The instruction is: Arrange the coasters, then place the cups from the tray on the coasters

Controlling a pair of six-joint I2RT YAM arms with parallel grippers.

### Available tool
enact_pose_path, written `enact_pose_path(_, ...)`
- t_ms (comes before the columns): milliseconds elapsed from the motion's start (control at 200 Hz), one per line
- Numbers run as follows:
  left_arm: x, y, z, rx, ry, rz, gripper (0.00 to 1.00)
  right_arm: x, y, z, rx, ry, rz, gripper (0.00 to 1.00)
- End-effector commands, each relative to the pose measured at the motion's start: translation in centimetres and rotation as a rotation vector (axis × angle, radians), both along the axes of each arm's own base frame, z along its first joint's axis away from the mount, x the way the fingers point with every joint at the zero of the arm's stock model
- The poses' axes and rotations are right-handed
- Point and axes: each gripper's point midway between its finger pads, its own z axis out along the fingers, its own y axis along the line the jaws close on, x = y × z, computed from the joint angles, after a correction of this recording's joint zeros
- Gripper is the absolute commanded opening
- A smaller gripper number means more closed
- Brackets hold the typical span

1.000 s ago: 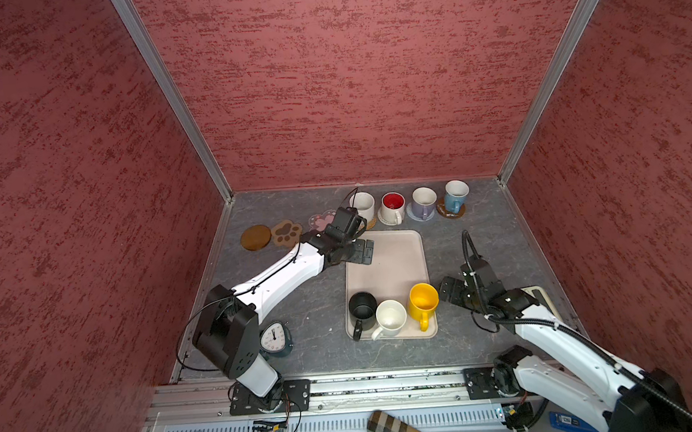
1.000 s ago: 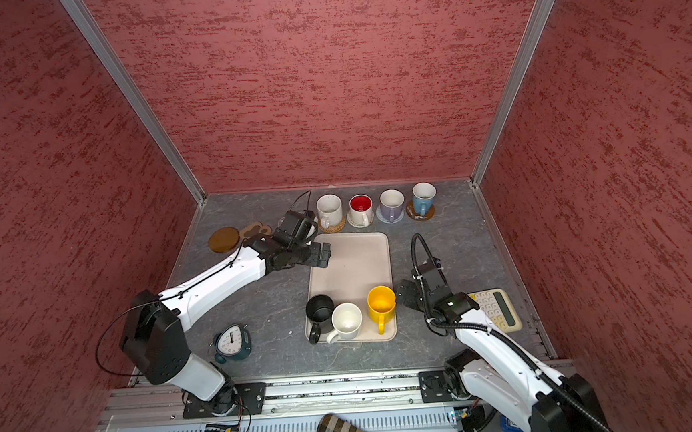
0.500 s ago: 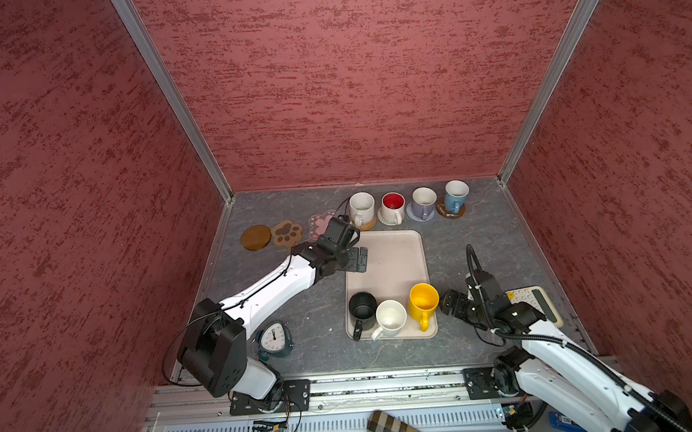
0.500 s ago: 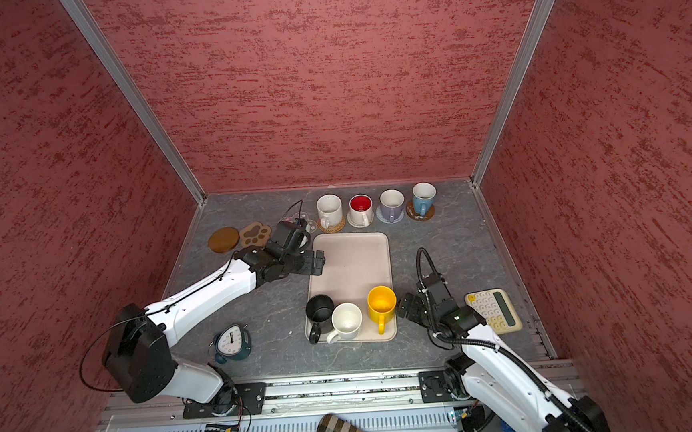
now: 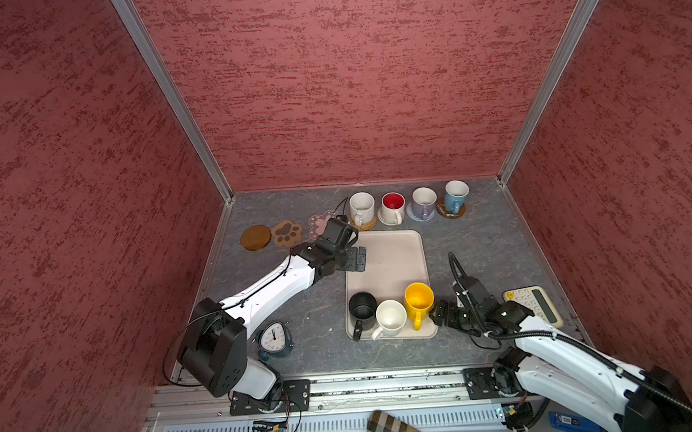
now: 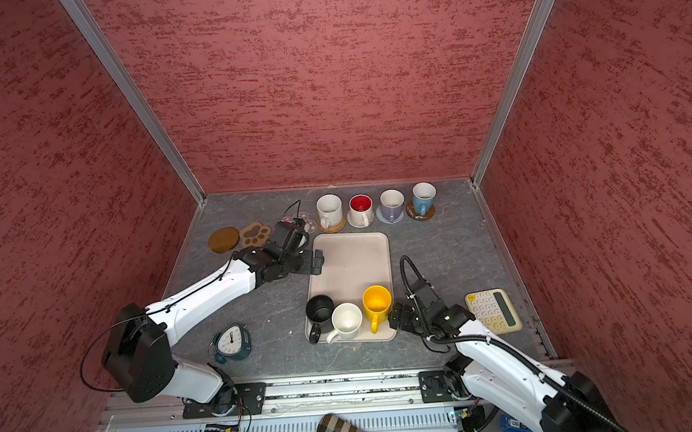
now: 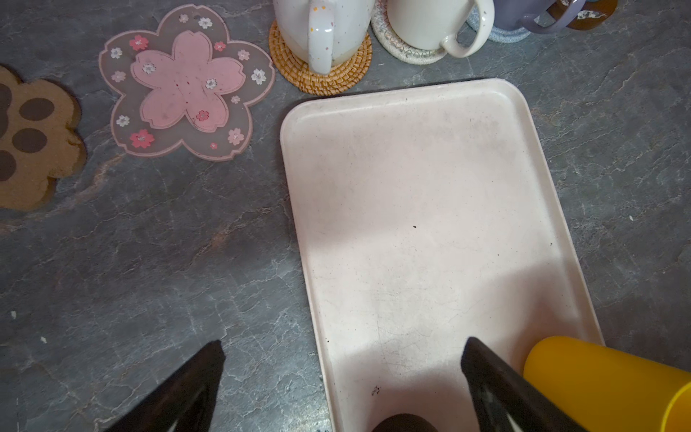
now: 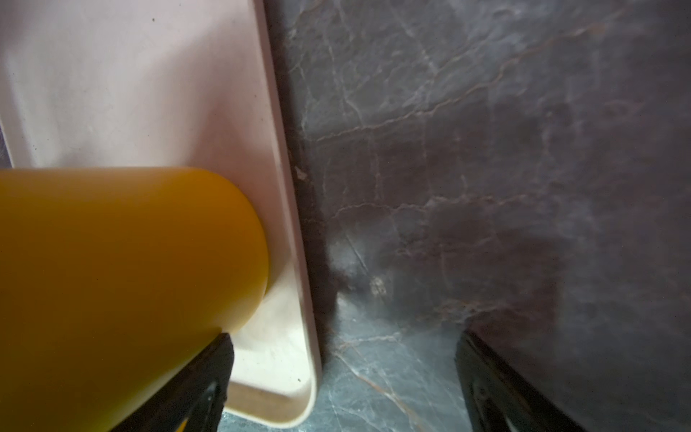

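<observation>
tray (image 5: pixel 389 260): long axis near-to-far | yellow cup (image 5: pixel 419 301): upright, handle toward front

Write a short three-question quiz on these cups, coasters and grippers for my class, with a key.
1. How many cups stand on the tray?
2. True or false: the flower coaster has a cup on it.
3. Which cup is nearest the right gripper? A black cup, B yellow cup, C blue cup.

Key: 1. three; 2. false; 3. B.
</observation>
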Motion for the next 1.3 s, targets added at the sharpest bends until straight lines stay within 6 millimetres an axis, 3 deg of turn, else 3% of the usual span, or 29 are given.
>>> enact_pose_path(0, 0.3, 0.3, 0.3, -0.013, -0.016, 0.008, 1.0, 0.7, 1.9, 1.2, 0.061, -0.027, 0.022, 0.93)
enact_pose_path(486, 0.4, 0.8, 0.0, -0.016, -0.007, 0.011, 1.0, 1.1, 6.3, 1.7, 0.121, -0.04, 0.153, 0.91)
enact_pose_path(741, 0.4, 1.1, 0.2, -0.022, -0.009, 0.017, 1.0, 1.3, 7.4, 1.6, 0.124, -0.034, 0.188, 0.91)
enact_pose_path(962, 0.4, 1.2, 0.2, -0.02, -0.006, 0.015, 1.0, 1.5, 5.7, 1.5, -0.001, -0.022, 0.179, 0.95)
enact_pose_path(1072, 0.4, 1.3, 0.3, -0.018, -0.008, 0.015, 0.99, 1.3, 4.0, 1.5, -0.093, -0.001, 0.154, 0.94)
enact_pose_path(1293, 0.5, 1.4, 0.1, -0.018, -0.007, 0.019, 1.0, 0.5, 2.5, 2.5, -0.146, 0.008, 0.157, 0.91)
